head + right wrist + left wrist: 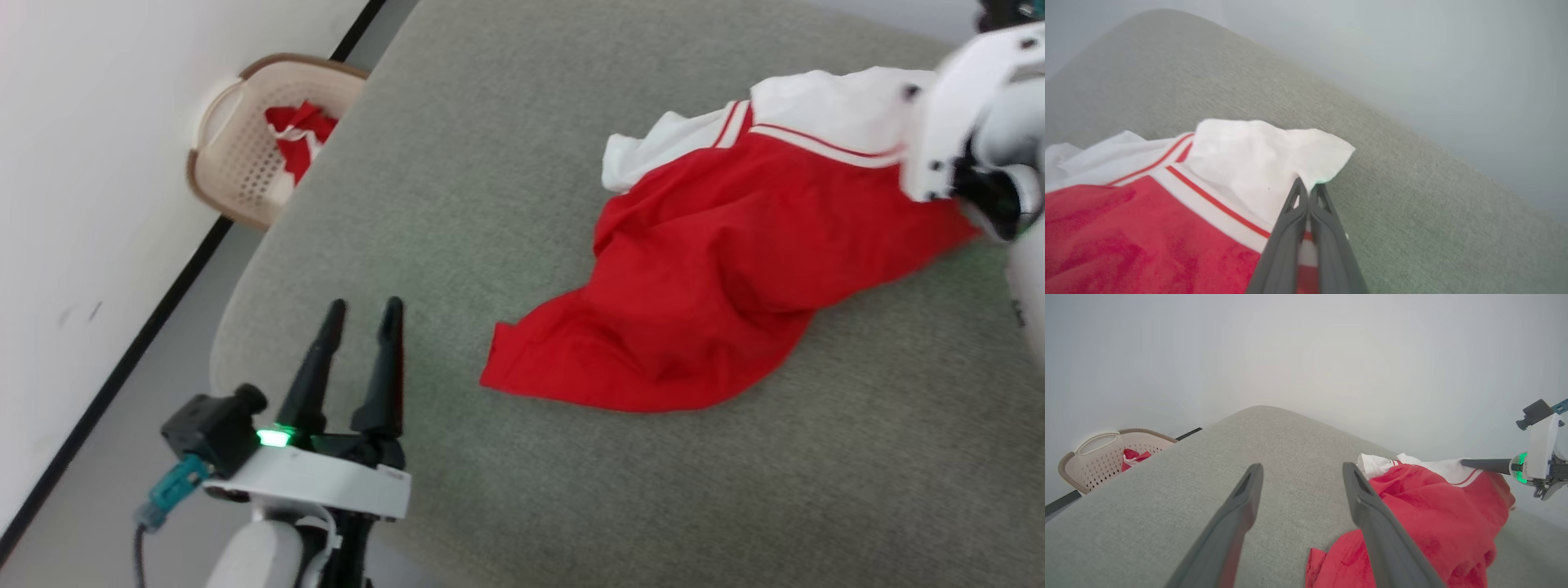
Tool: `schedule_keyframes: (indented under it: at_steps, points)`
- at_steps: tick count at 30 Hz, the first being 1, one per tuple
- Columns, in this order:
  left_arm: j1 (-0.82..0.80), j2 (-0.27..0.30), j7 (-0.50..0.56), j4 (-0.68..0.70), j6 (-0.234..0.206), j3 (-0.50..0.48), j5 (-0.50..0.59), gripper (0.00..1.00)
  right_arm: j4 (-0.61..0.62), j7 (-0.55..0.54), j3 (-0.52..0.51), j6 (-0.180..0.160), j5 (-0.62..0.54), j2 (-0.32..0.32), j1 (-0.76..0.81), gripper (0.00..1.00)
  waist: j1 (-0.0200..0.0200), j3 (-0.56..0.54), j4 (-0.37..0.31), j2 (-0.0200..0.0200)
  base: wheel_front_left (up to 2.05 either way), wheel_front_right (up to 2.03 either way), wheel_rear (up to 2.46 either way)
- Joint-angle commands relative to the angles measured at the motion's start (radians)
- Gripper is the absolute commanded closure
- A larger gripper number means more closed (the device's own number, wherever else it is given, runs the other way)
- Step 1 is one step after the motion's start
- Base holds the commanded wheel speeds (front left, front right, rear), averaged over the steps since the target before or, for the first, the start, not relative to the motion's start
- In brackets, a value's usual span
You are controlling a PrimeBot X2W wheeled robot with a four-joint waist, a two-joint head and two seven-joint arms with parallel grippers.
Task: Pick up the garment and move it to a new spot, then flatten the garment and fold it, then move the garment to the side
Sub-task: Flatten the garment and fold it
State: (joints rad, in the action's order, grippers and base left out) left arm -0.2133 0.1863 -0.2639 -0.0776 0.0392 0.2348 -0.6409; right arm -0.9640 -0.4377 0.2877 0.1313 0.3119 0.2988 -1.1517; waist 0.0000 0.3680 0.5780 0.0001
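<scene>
Garment [718, 269] sleeve corner seems pinched in the clenched right gripper [1308, 185], though blur hides how much cloth; left gripper [363, 306] hangs spread, clear of the red hem. Light, floppy cloth, crumpled on the grey table [506, 163]; best gripped at corners

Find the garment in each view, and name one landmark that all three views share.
Head view: garment right of centre, reaching the right edge.
Left wrist view: garment at lower right.
Right wrist view: garment from lower left to centre, white sleeve uppermost.
Shared landmark: the grey fabric surface beneath it.
</scene>
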Motion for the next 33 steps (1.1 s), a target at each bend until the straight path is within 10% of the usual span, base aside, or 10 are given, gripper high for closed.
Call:
schedule_keyframes:
  at_steps: [1,16,32,33]
  points:
    - [0.006,0.004,0.0,0.002,0.0,-0.006,0.001,0.0,0.026,0.014,0.02,-0.001,0.019,0.004,0.03,1.0,0.0,-0.027,-0.035,-0.0001,0.0,0.0,0.0]
    - [0.072,0.057,0.036,0.091,-0.06,-0.044,0.005,0.0,0.595,0.028,0.036,-0.001,0.28,0.238,0.484,1.0,0.0,-0.127,-0.192,-0.0001,0.0,0.0,0.0]
    - [0.136,0.12,0.095,0.129,-0.098,-0.067,0.002,0.0,0.791,-0.075,-0.136,-0.001,0.282,0.228,0.923,1.0,0.0,-0.202,-0.275,-0.0001,0.0,0.0,0.0]
    - [0.14,0.123,0.097,0.13,-0.1,-0.069,0.001,0.0,0.784,-0.079,-0.14,-0.001,0.28,0.215,0.929,0.7,0.0,-0.208,-0.279,-0.0001,0.0,0.0,0.0]
